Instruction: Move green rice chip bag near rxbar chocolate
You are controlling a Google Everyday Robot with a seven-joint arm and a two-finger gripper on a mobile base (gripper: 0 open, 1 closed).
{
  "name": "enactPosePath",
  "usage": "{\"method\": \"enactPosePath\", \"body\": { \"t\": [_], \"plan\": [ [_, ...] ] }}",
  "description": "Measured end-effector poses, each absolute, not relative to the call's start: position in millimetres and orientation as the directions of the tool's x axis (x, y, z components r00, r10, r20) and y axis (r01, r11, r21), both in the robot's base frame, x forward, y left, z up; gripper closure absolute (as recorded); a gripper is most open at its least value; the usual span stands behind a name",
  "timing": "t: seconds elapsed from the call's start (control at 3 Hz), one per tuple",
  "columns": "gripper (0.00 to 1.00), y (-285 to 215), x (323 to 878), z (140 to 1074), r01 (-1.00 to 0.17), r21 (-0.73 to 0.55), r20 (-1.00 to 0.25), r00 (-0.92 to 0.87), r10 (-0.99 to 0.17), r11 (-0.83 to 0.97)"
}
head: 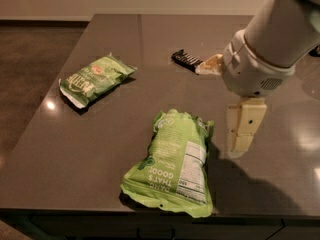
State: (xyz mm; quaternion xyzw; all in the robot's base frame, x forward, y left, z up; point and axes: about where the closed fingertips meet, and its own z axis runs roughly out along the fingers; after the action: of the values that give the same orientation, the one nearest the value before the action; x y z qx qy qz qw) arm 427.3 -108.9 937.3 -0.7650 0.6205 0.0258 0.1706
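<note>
"THAT'S GOOD" on green bag (172, 164)
</note>
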Motion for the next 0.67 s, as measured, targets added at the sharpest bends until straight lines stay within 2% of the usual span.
{"method": "enactPosePath", "body": {
  "t": [0.67],
  "plan": [
    [0.0, -59, 412, 901, -0.85, -0.218, -0.191, 0.518, -0.834, -0.479]
  ]
}}
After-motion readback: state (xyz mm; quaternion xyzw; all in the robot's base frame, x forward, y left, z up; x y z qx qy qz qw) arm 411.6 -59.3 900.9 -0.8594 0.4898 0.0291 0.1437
